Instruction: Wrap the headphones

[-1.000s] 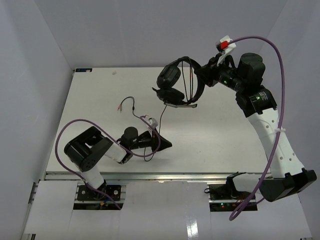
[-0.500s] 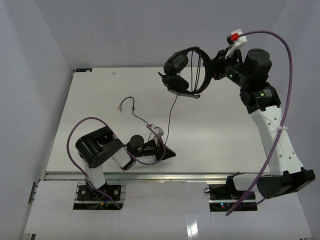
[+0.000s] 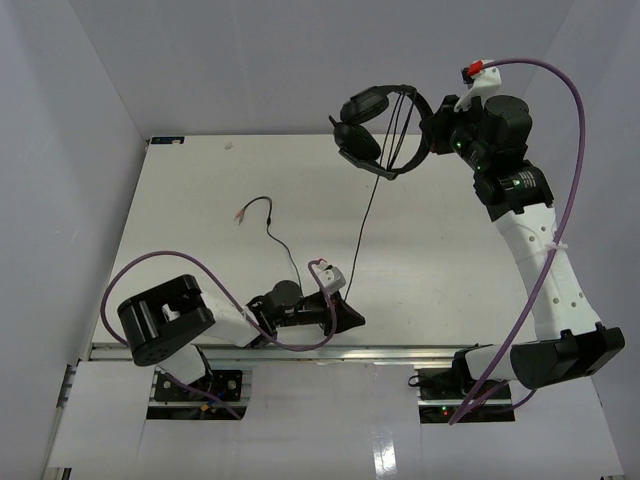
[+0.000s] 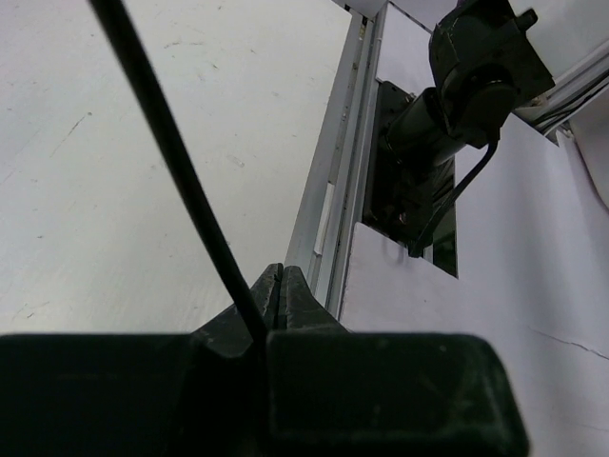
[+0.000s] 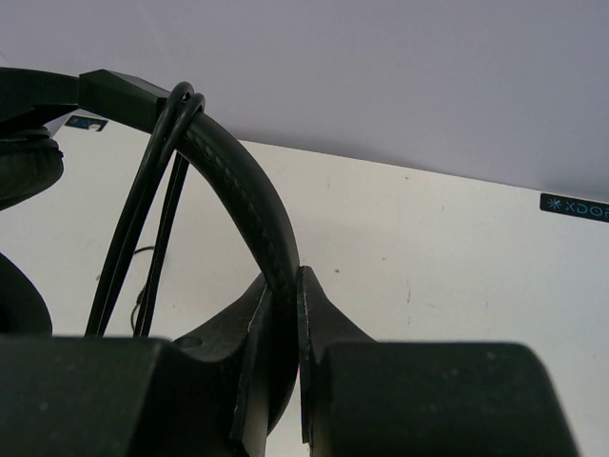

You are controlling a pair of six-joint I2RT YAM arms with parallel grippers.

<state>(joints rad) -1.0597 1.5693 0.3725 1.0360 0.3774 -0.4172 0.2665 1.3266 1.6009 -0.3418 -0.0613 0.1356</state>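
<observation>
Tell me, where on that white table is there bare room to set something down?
The widest bare patch is the right half of the table, between the cord hanging from the raised headphones and the right arm. Another lies at the far left corner, behind the plugs. It is crowded at the near left, where the left gripper pinches the cord.

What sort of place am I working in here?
Probably a lab robot test cell: a white table, plain walls boxing it in, and an aluminium rail at its near edge by the arm bases.

Thin cord [image 3: 367, 222] strung from raised headphones [image 3: 383, 128] down to left claw [image 3: 350, 315], open tabletop [image 3: 450, 262] right of it
</observation>
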